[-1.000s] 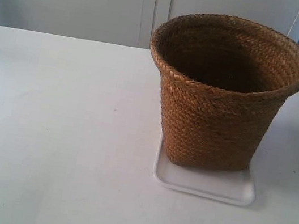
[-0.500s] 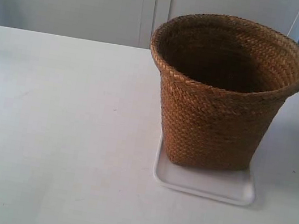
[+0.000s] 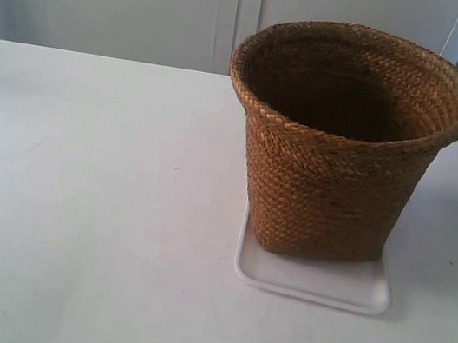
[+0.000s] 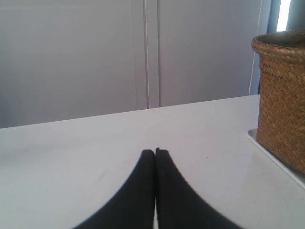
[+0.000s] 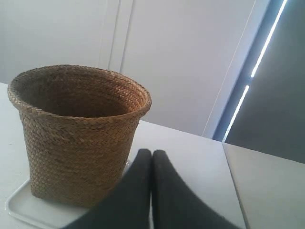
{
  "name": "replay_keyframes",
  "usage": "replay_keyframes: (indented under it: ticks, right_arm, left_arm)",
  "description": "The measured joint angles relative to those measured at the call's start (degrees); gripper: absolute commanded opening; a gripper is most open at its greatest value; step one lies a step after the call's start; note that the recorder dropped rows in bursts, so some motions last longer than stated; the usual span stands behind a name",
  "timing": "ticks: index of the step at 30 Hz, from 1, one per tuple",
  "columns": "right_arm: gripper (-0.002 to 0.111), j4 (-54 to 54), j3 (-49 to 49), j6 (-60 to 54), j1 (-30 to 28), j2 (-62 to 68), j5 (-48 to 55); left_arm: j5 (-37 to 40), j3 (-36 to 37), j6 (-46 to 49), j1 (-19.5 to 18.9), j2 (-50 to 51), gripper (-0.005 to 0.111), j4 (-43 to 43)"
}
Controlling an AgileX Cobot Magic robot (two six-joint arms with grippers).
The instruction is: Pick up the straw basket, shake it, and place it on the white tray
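The straw basket stands upright on the white tray, toward the exterior view's right side of the white tabletop. Its narrower base covers most of the tray, leaving a bare glossy strip along the tray's near edge and a thin sliver at each side. The braided rim flares wide above, and the inside is dark.

The left gripper hangs low over bare tabletop, its black jaws pressed together tip to tip and holding nothing. It is well apart from the basket, which shows at the edge of the left wrist view with a corner of the tray under it.

The right gripper is near the basket but not touching it, its jaws likewise pressed together and gripping nothing.

Pale cabinet doors close off the back of the scene.
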State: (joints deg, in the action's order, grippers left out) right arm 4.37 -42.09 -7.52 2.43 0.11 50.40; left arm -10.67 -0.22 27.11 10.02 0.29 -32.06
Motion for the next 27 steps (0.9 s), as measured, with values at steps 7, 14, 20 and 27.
replay_keyframes:
  ticks: [7,14,20,27]
  right_arm:
    - [0.0,1.0,5.5,-0.8,0.0,0.0,-7.3]
    - [0.0,1.8,35.0,3.8,0.0,0.2,-46.9]
    - [0.0,1.8,41.7,11.4,0.0,0.2,-49.7]
    - [0.0,1.8,41.7,12.0,0.0,0.2,-46.8]
  left_arm:
    - [0.1,0.0,0.0,0.0,0.0,0.0,0.0]
    - [0.1,0.0,0.0,0.0,0.0,0.0,0.0]
    - [0.1,0.0,0.0,0.0,0.0,0.0,0.0]
    - [0.1,0.0,0.0,0.0,0.0,0.0,0.0]
